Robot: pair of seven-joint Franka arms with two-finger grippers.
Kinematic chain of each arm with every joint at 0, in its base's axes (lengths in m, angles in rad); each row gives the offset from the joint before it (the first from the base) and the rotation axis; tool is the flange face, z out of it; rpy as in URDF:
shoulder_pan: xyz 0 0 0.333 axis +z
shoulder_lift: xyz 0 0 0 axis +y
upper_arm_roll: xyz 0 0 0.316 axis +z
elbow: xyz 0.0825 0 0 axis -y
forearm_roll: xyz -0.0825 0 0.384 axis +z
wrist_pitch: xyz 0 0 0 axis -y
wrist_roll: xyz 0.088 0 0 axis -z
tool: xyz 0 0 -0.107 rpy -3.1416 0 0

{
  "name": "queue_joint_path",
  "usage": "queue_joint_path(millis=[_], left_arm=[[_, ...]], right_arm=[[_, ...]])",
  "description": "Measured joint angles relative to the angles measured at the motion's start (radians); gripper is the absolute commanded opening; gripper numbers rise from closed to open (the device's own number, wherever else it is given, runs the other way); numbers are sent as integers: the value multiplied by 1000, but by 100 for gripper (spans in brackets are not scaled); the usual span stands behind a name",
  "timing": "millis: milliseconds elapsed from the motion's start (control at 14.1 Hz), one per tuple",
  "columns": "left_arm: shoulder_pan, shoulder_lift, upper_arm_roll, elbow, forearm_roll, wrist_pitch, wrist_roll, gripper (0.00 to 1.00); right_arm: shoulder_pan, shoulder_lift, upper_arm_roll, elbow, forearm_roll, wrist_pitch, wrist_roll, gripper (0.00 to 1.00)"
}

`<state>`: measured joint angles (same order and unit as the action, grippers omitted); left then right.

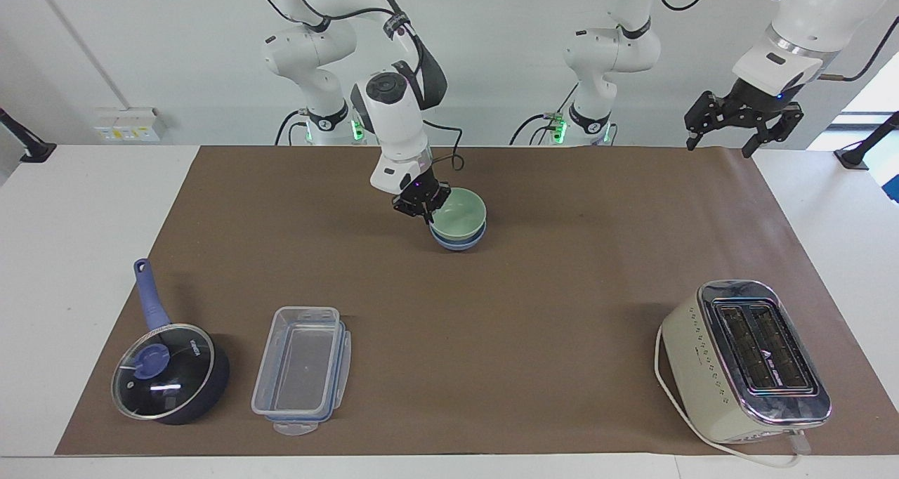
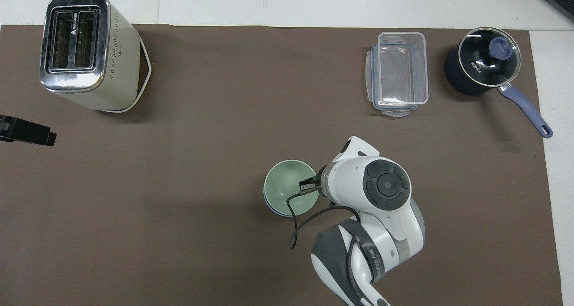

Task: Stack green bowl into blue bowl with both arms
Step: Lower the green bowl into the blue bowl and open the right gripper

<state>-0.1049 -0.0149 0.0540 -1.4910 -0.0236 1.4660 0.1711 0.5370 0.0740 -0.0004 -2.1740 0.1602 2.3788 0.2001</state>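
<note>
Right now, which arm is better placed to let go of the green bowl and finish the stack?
The right gripper: it is shut on the green bowl, which sits in the blue bowl. The left gripper waits open, up over the table's edge.

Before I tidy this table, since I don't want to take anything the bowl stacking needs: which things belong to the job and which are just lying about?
Part of the job:
- green bowl, sitting in the blue bowl
- right gripper, shut on the green bowl's rim
- left gripper, open, waiting over the table's edge

Just lying about:
- toaster
- clear container
- lidded saucepan
</note>
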Motion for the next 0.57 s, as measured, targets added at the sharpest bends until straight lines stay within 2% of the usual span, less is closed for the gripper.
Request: queue_joint_path(millis=[568], left_arm=[[0,0,0,0,0,0,0,100]], right_arm=[[7,0,0,0,0,2,0,0]])
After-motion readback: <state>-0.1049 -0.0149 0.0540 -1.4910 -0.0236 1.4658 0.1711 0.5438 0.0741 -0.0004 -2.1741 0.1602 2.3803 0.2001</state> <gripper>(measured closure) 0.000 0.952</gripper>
